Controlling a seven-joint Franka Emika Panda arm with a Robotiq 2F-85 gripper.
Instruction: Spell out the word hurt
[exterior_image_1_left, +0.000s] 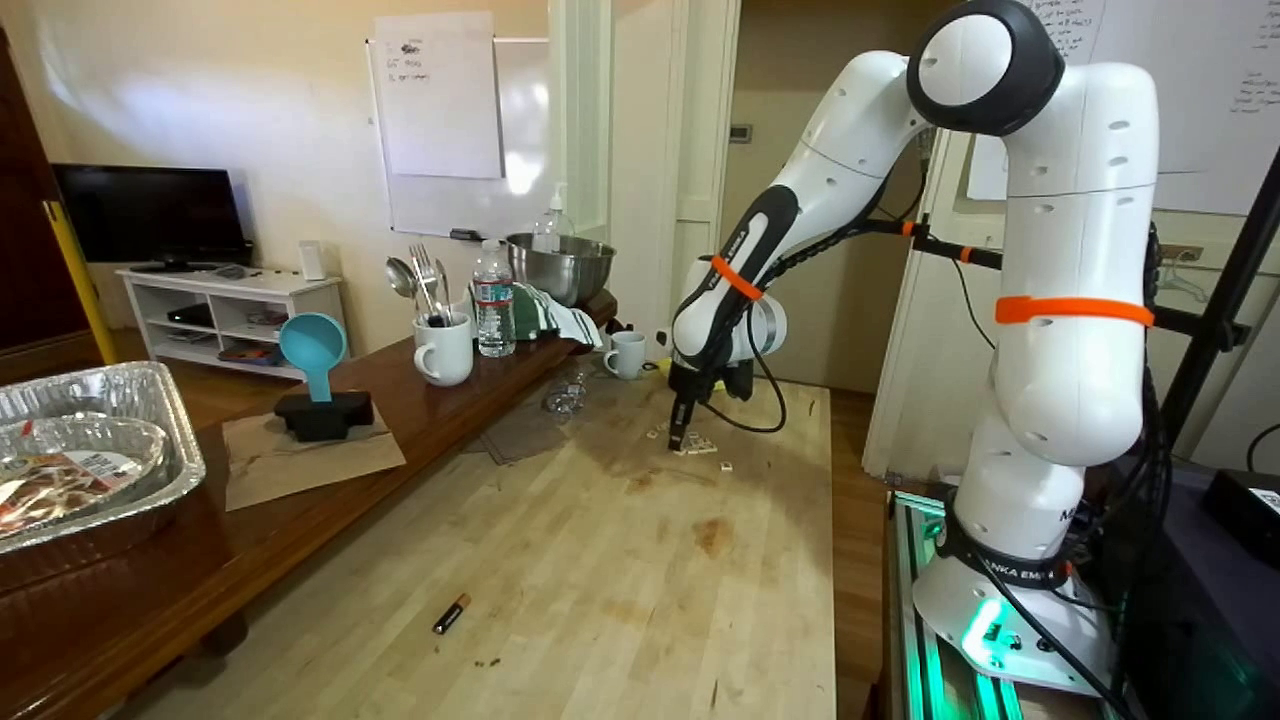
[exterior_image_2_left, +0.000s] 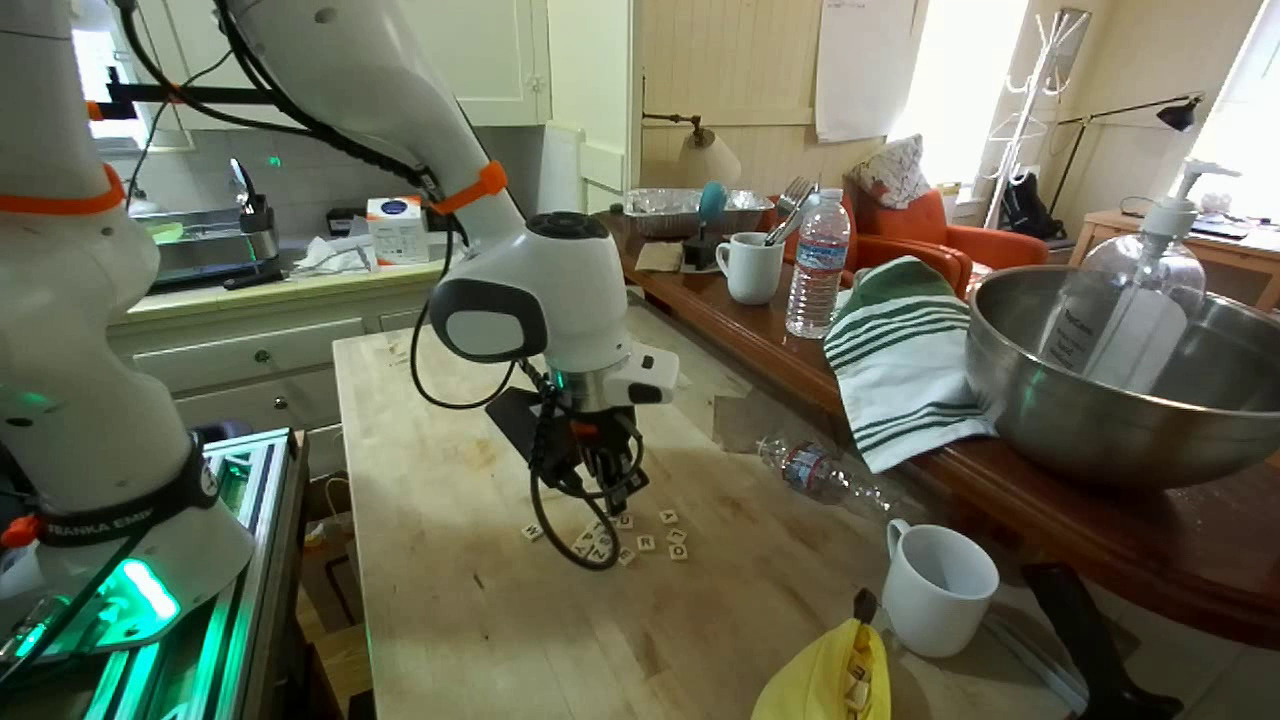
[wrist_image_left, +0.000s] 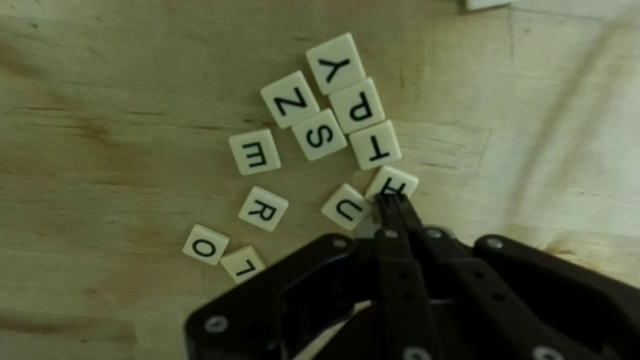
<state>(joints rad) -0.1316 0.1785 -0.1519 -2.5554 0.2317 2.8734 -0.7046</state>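
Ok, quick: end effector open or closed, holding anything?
End effector: closed, nothing visible in its grip; it partly covers a letter tile in the wrist view.

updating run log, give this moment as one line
gripper: shut, partly hiding H tile; U tile: beside H tile; R tile: apart; hurt: unspelled

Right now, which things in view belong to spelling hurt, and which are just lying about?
Job:
gripper, shut
H tile, partly covered
U tile
R tile
T tile

Lying about:
Y tile
P tile
Z tile
S tile
E tile
O tile
L tile
battery
steel bowl
towel
yellow pouch
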